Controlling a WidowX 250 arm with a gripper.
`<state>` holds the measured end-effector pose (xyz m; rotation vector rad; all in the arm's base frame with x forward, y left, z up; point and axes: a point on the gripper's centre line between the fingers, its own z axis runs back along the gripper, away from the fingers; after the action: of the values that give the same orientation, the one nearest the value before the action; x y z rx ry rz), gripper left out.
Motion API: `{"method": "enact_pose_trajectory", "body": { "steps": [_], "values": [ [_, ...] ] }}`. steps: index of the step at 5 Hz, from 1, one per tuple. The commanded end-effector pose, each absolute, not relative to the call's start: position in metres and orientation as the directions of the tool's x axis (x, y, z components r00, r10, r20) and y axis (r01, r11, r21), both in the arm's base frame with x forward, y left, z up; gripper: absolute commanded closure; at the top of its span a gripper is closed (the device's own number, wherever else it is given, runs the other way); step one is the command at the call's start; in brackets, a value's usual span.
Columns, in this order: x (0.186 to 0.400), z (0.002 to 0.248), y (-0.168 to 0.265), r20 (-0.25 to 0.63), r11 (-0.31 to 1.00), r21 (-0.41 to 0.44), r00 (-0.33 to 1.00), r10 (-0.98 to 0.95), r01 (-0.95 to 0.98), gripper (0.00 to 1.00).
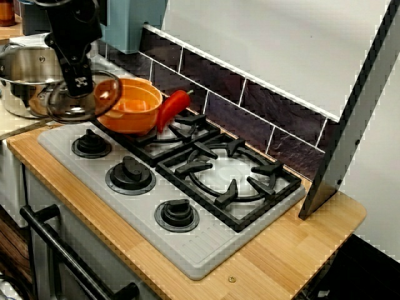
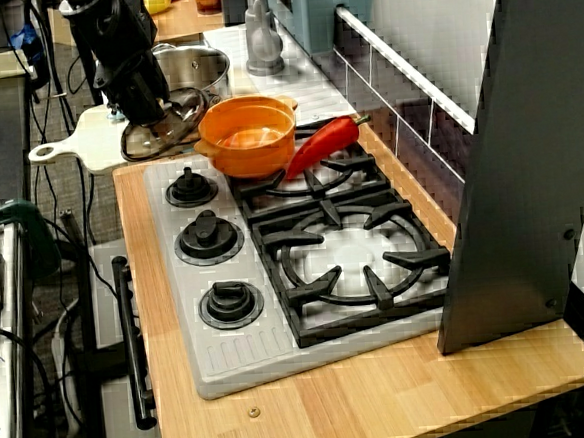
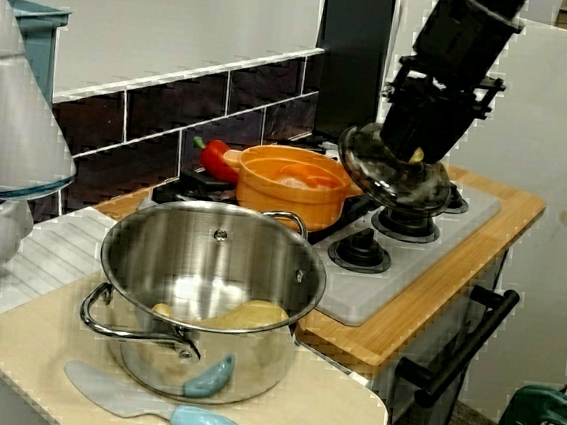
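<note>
- A wooden counter [image 1: 294, 250] against dark tiles [image 1: 275, 119] carries a grey stove [image 1: 144, 212] with three knobs and two black grates.
- The gripper [image 1: 80, 84] is shut on the top of a glass lid [image 1: 69, 107].
- The lid hangs tilted in the air, just beside the rim of the orange pot [image 1: 128, 106] on the back grate.
- A red pepper [image 1: 173, 109] leans on that pot.
- In the view from the sink side, a steel pot [image 3: 205, 295] and a spatula [image 3: 174, 413] rest on a board [image 3: 325, 407].

— Lit well?
— Bright, even indoor light; shadows are soft. Glints on the glass lid [image 1: 62, 106], upper left of the high view; glare inside the steel pot [image 3: 159, 251].
— Sharp?
— Mostly; edges jagged.
</note>
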<state>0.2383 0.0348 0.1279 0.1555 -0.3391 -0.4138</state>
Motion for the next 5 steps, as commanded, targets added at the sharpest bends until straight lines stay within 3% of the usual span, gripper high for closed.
{"method": "enact_pose_trajectory", "body": {
  "steps": [1, 3, 5],
  "values": [
    [0.244, 0.143, 0.013, 0.364, 0.890, 0.284, 0.819, -0.444, 0.356, 1.00],
    [0.243, 0.150, -0.026, 0.344, 0.856, 0.283, 0.787, -0.512, 0.433, 1.00],
    [0.247, 0.161, -0.035, 0.381, 0.866, 0.275, 0.780, -0.496, 0.417, 1.00]
  ]
}}
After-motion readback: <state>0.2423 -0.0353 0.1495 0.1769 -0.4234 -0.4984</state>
